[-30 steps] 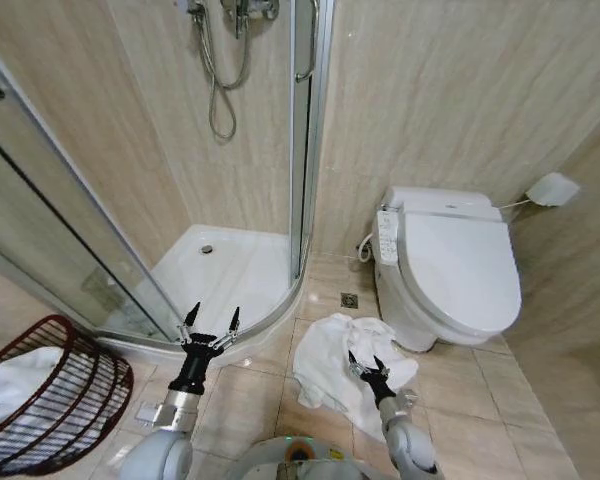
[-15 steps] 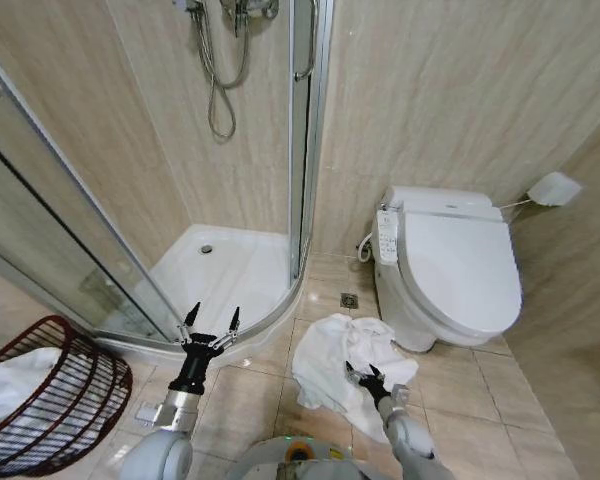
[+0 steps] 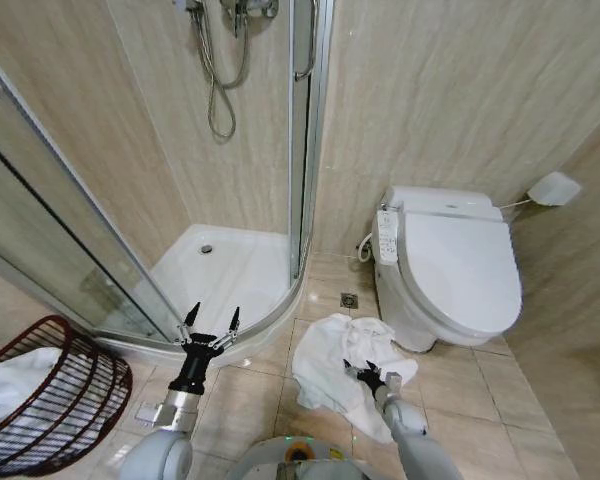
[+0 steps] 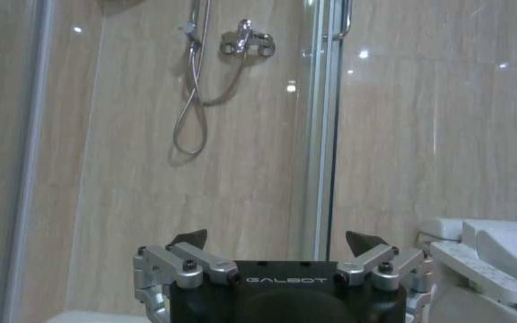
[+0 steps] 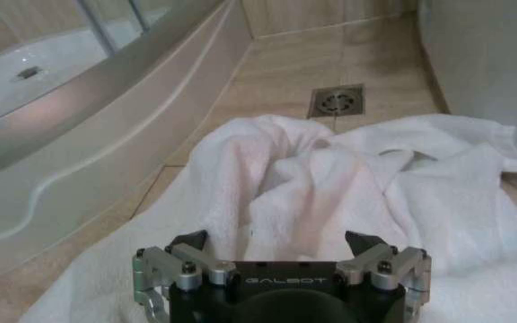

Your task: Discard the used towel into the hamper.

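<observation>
The used towel (image 3: 332, 362), white and crumpled, lies on the tiled floor between the shower tray and the toilet. My right gripper (image 3: 361, 371) hangs open just above its middle folds. In the right wrist view the towel (image 5: 349, 182) bunches up right ahead of the open right gripper (image 5: 277, 241), with nothing between the fingers. The hamper (image 3: 88, 402), a dark reddish-brown wire basket, stands at the lower left with a white cloth (image 3: 22, 385) inside. My left gripper (image 3: 212, 318) is open and raised near the shower's curved edge; in its wrist view the left gripper (image 4: 277, 239) faces the shower wall.
A white toilet (image 3: 450, 265) stands to the right of the towel. The shower tray (image 3: 225, 268) with glass doors (image 3: 70, 250) fills the left and middle. A floor drain (image 3: 349, 300) sits just beyond the towel, and the same floor drain (image 5: 338, 101) appears past its far edge.
My right gripper has dropped lower and slid slightly left, down onto the towel's folds. The left arm, towel and hamper have stayed put.
</observation>
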